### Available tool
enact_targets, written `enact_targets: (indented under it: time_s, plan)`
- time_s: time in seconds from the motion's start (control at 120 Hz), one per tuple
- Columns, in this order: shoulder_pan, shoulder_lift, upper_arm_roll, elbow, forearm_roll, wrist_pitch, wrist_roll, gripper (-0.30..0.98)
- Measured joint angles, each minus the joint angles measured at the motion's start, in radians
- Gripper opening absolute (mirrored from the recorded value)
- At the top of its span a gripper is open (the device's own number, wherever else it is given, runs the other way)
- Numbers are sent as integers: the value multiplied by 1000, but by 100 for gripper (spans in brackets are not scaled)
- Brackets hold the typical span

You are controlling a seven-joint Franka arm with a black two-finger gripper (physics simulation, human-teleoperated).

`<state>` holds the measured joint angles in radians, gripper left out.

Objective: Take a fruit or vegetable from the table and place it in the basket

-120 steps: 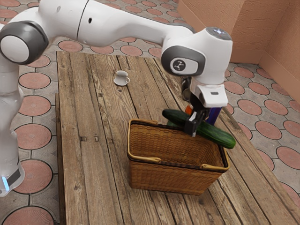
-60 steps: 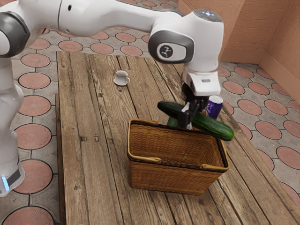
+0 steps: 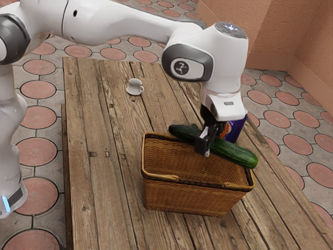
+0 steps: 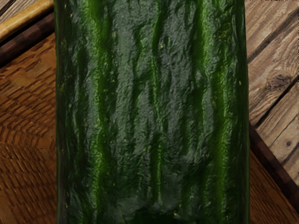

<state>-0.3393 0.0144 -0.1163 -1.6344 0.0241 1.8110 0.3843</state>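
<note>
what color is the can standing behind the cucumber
Mostly deep purple-blue, with an orange patch; the can shows best in the exterior view.

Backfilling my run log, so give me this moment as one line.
black two-finger hand shut on long dark-green cucumber | cucumber over brown wicker basket | not yet released | white cup on white saucer

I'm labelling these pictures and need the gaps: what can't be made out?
Exterior view: the gripper's far finger, behind the cucumber.
Exterior view: the can's lower part, behind the cucumber.
Exterior view: the basket's floor beside its near wall, behind that wall.
Wrist view: the cucumber's ends, cut off by the edges.
</note>
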Motion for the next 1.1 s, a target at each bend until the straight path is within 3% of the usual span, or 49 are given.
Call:
enact_targets:
  time_s: [0.758,0.9,1.1]
  plan:
    - [-3,-46,2,-61,0,-14,-192,19]
    - [24,-47,1,-68,-2,-21,-229,51]
    - [39,-48,1,-69,-1,-29,-270,64]
